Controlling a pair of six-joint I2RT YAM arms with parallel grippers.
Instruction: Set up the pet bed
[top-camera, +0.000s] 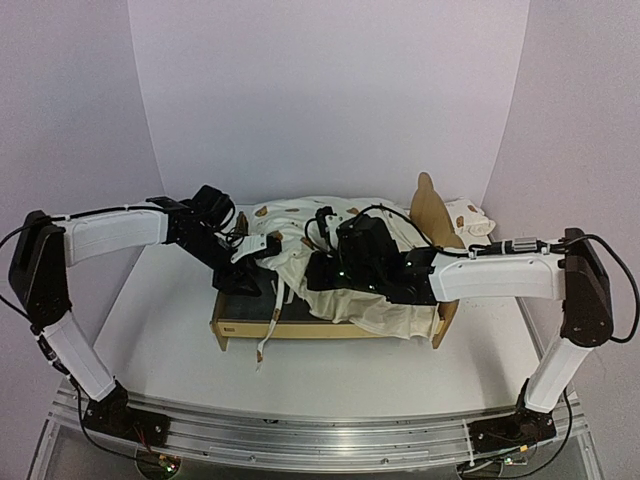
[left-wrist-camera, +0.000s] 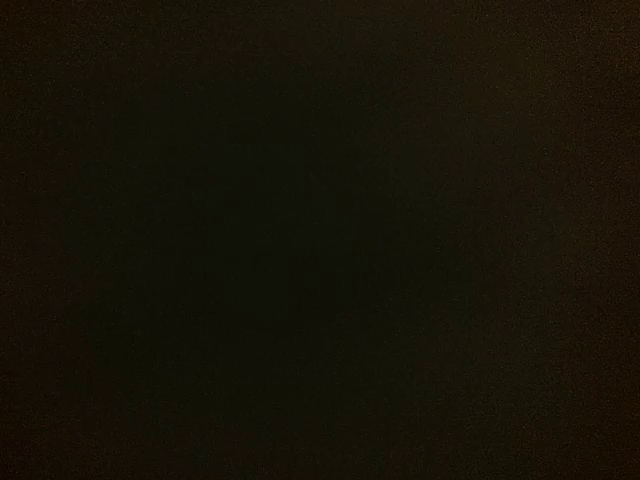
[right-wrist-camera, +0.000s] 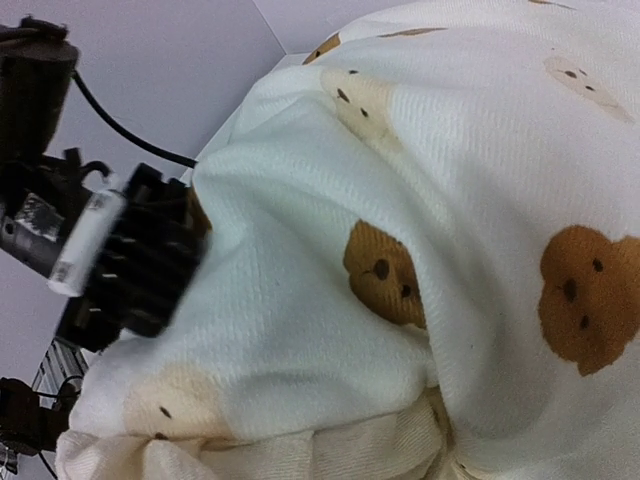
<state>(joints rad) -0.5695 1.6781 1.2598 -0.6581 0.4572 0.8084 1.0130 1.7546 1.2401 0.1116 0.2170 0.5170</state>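
The pet bed (top-camera: 330, 327) is a light plywood frame with a dark grey base (top-camera: 300, 314) and a rounded headboard (top-camera: 432, 212) at its right end. Its cream bear-print cushion (top-camera: 296, 228) lies crumpled over the frame, one edge hanging over the front right. My right gripper (top-camera: 326, 258) is buried in the cushion, with bunched cushion fabric (right-wrist-camera: 330, 330) filling its wrist view and hiding its fingers. My left gripper (top-camera: 250, 272) is down at the bed's left end beside the cushion. The left wrist view is entirely black. The left arm's wrist (right-wrist-camera: 110, 255) shows next to the fabric.
A small matching bear-print pillow (top-camera: 470, 218) lies behind the headboard at the right. A cream tie strap (top-camera: 268, 338) dangles over the frame's front edge. The white tabletop (top-camera: 160, 330) runs round the bed, with flat white walls behind.
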